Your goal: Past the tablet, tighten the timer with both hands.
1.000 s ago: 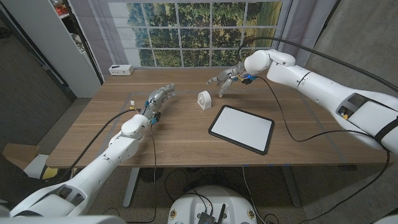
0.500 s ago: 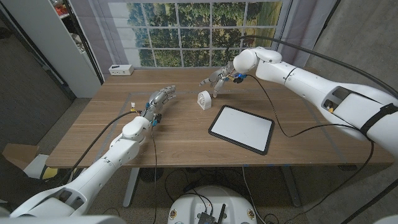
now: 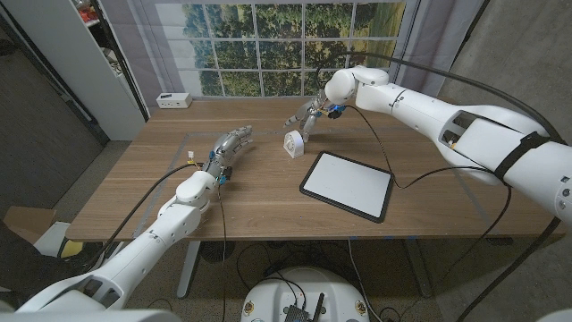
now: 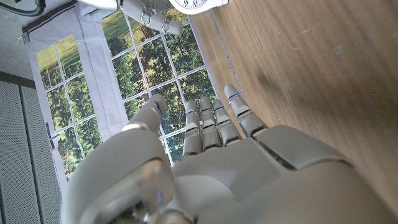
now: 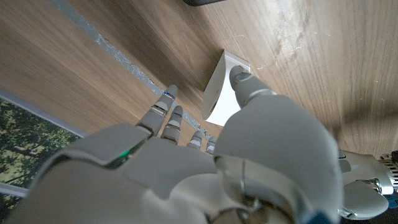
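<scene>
One small white timer (image 3: 291, 142) — likely light, tippy (brace its body); right robot hand (image 3: 306, 119) spread, empty beside it, left robot hand (image 3: 228, 145) open, well apart.

In the left wrist view the picture's edge is cutting off the timer (image 4: 198, 4), leaving just a sliver of its dial, with markings too small to read. In the right wrist view the right hand (image 5: 186, 162) is covering part of the timer (image 5: 219, 93), so whether its fingers are touching the casing cannot be told. In the head view the timer's (image 3: 291, 142) face is too small to make out.
</scene>
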`<state>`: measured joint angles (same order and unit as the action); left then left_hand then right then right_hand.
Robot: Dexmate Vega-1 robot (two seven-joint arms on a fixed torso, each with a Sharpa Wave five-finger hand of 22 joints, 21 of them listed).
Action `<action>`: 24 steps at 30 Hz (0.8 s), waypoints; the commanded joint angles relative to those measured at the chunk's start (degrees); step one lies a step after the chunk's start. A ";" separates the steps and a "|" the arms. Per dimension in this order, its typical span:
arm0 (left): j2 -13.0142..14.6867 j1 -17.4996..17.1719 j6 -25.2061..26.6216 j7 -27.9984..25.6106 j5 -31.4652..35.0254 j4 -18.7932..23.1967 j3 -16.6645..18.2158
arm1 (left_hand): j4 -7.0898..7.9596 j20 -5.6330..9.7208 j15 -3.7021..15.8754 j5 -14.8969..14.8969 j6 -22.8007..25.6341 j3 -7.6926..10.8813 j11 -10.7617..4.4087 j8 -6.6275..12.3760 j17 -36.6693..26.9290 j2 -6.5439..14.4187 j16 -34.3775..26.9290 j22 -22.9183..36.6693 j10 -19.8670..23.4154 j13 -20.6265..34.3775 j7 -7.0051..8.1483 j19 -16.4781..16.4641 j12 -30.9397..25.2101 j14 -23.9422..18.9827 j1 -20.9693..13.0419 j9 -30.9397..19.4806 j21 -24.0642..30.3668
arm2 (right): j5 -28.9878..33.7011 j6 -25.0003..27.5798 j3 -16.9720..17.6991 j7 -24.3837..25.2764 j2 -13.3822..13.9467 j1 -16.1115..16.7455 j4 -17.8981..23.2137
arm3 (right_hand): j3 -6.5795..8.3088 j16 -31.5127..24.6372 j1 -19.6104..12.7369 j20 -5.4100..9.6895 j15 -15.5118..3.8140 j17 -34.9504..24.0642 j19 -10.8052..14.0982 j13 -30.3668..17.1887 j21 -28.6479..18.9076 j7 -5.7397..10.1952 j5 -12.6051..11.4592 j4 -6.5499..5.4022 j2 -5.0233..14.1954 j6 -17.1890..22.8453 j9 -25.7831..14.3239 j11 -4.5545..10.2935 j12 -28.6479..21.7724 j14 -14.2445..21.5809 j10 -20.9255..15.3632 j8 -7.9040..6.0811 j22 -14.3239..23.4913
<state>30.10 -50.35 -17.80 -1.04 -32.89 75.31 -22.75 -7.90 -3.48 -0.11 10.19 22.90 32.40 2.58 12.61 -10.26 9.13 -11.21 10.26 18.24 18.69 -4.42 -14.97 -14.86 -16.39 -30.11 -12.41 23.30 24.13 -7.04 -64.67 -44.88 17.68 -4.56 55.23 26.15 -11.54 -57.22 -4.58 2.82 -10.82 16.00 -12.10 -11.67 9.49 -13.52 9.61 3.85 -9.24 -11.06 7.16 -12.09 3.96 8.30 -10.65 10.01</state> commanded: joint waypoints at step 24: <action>-0.29 0.33 0.25 0.28 -0.48 -0.90 0.03 | 0.04 -0.17 0.11 0.17 -0.21 0.25 0.05 -0.09 -0.19 -0.17 0.13 0.31 -0.59 0.92 -0.44 -0.21 -0.29 -0.02 -0.46 -0.07 -0.61 | -3.76 -3.43 -5.06 1.14 -10.08 -5.34 -19.68 | -2.73 -1.31 0.73 -0.51 -0.36 -0.45 2.56 -0.89 -0.56 -3.57 1.80 -0.86 -1.86 5.88 -0.07 -2.02 -1.62 3.76 -3.59 -2.33 0.12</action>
<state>29.96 -50.66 -17.84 -1.24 -33.32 75.09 -22.54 -7.91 -3.48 -0.21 10.19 22.77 32.40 2.66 12.61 -10.26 9.13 -11.25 10.26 17.89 19.30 -4.73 -14.97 -14.86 -16.49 -30.10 -12.41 22.86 21.53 -9.65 -68.67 -44.27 10.16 -8.65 40.75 23.54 -12.51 -56.68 -5.11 2.47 -11.09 18.13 -12.67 -11.88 5.69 -11.75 8.76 2.42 -3.88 -11.06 5.10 -13.36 7.20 5.01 -12.64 10.00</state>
